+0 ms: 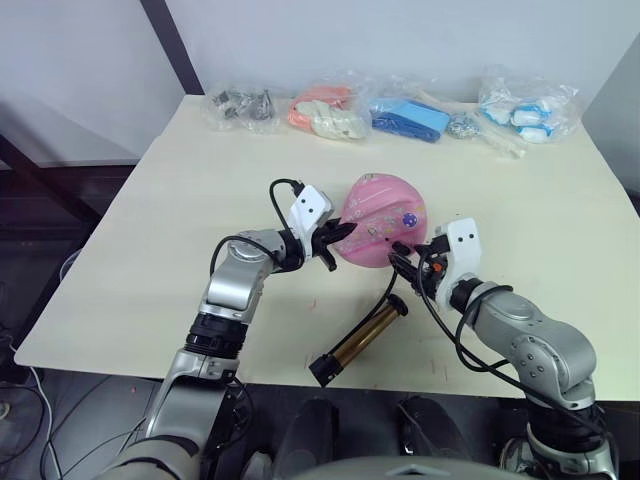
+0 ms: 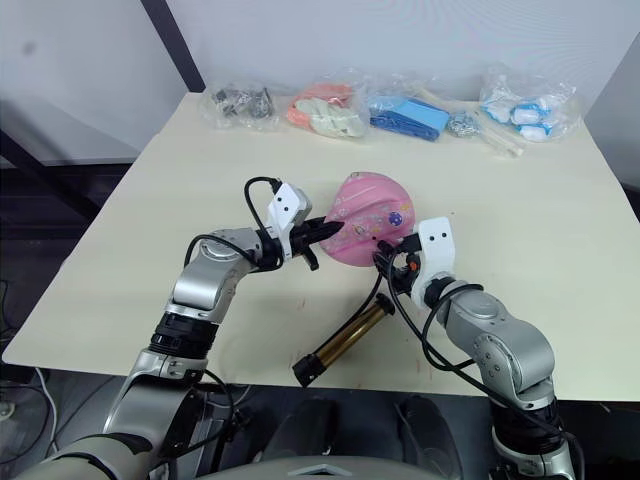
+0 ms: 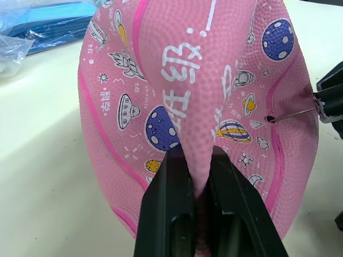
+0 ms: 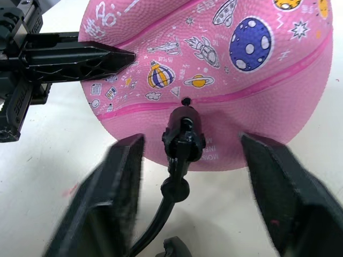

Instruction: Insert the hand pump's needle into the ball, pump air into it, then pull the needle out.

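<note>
The pink ball [image 1: 385, 215], sagging and printed with cartoon planets, sits mid-table. My left gripper [image 3: 198, 158] is shut on a pinched fold of its rubber on the left side. The needle [image 3: 292, 114], a thin metal pin, reaches from its black fitting [image 4: 184, 134] to the ball's valve hole, with its tip in the hole. My right gripper [image 4: 190, 140] stands open, its fingers wide on either side of the fitting and not touching it. The black hose [image 1: 385, 295] runs down to the hand pump [image 1: 362, 338], whose brass barrel lies on the table near the front edge.
Several clear plastic bags line the back of the table [image 1: 200, 200]: dark metal parts [image 1: 240, 105], orange and white items [image 1: 330, 112], blue items [image 1: 410, 118], white and blue items [image 1: 525, 108]. The pump's black end sits close to the table's front edge.
</note>
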`<state>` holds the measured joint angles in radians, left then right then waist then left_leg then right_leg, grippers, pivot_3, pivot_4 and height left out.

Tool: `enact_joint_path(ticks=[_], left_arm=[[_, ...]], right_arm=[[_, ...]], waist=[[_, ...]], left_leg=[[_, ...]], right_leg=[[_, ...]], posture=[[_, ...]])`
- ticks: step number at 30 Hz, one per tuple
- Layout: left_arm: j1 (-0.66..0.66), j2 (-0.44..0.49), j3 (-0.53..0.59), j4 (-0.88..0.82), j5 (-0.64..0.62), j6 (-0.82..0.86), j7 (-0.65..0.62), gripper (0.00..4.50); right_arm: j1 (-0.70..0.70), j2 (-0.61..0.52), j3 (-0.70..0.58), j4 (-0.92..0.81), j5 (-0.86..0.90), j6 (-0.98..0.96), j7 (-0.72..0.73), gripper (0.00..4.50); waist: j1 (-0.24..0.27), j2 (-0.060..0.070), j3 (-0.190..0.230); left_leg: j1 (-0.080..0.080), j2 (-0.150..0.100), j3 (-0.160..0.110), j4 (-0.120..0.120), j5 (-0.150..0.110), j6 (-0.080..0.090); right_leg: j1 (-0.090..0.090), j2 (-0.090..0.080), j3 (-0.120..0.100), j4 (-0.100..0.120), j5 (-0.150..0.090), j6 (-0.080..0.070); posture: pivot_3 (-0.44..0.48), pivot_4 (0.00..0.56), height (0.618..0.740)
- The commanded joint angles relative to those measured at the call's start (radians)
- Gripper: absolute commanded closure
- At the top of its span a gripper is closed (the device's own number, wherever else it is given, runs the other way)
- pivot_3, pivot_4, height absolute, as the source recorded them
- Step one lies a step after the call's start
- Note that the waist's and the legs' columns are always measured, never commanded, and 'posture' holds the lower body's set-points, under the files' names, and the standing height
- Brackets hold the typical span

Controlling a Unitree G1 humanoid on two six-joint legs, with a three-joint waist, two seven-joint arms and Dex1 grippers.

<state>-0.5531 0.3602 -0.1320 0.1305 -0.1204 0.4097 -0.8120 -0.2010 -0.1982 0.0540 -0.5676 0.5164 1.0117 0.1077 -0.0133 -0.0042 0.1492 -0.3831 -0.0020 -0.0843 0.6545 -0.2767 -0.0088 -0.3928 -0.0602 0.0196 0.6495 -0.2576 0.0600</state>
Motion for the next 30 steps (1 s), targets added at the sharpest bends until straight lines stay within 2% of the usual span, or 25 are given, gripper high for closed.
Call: enact_joint_path(ticks=[1, 12, 16, 17, 20, 27, 30], left_arm=[[0.034, -0.001, -0.064, 0.031, 0.015, 0.041, -0.019, 4.5], [0.036, -0.001, -0.064, 0.035, 0.017, 0.038, -0.019, 4.5], [0.035, -0.001, -0.064, 0.036, 0.017, 0.037, -0.018, 4.5], [0.035, -0.001, -0.064, 0.037, 0.017, 0.037, -0.018, 4.5], [0.037, -0.002, -0.064, 0.034, 0.017, 0.038, -0.017, 4.5], [0.039, -0.001, -0.067, 0.031, 0.017, 0.04, -0.019, 4.5], [0.037, 0.0, -0.07, 0.032, 0.016, 0.039, -0.025, 4.5]], right_arm=[[-0.013, 0.007, 0.002, -0.019, -0.005, -0.025, 0.009, 1.47], [-0.02, 0.013, 0.006, -0.002, -0.018, -0.036, 0.014, 1.47], [-0.024, 0.014, 0.008, 0.006, -0.025, -0.038, 0.02, 2.42], [-0.024, 0.019, 0.005, 0.008, -0.026, -0.039, 0.018, 3.05], [-0.025, 0.021, 0.008, 0.009, -0.033, -0.042, 0.021, 4.17], [-0.042, 0.01, 0.026, 0.004, -0.051, -0.027, 0.028, 4.16], [-0.089, -0.035, 0.054, 0.0, -0.067, 0.026, 0.034, 4.16]], waist=[[0.0, 0.0, 0.0], [0.0, 0.0, 0.0], [0.0, 0.0, 0.0], [0.0, 0.0, 0.0], [0.0, 0.0, 0.0], [-0.002, 0.0, 0.0], [-0.003, 0.0, 0.0]], left_leg=[[0.0, 0.0, 0.0, 0.0, 0.0, 0.0], [0.001, 0.0, 0.0, 0.0, 0.0, 0.0], [0.001, 0.0, 0.001, 0.0, 0.0, 0.0], [0.001, 0.0, 0.001, 0.0, 0.0, 0.0], [0.001, 0.0, 0.001, 0.0, 0.0, 0.0], [0.002, 0.0, 0.001, 0.0, 0.0, 0.0], [0.002, 0.0, 0.001, 0.0, 0.0, -0.001]], right_leg=[[0.0, 0.0, 0.0, 0.0, 0.0, 0.0], [0.0, 0.0, 0.001, 0.003, 0.0, 0.0], [0.0, 0.0, 0.001, 0.003, 0.0, 0.0], [0.0, 0.0, 0.001, 0.003, 0.0, 0.0], [0.0, 0.0, 0.001, 0.003, 0.0, 0.0], [0.0, 0.0, 0.001, 0.003, 0.0, 0.0], [0.0, 0.0, 0.002, 0.004, 0.0, 0.0]], posture=[[0.0, 0.15, 0.74], [0.0, 0.15, 0.74], [0.0, 0.15, 0.74], [0.0, 0.15, 0.74], [0.0, 0.15, 0.74], [0.0, 0.15, 0.74], [0.0, 0.15, 0.74]])
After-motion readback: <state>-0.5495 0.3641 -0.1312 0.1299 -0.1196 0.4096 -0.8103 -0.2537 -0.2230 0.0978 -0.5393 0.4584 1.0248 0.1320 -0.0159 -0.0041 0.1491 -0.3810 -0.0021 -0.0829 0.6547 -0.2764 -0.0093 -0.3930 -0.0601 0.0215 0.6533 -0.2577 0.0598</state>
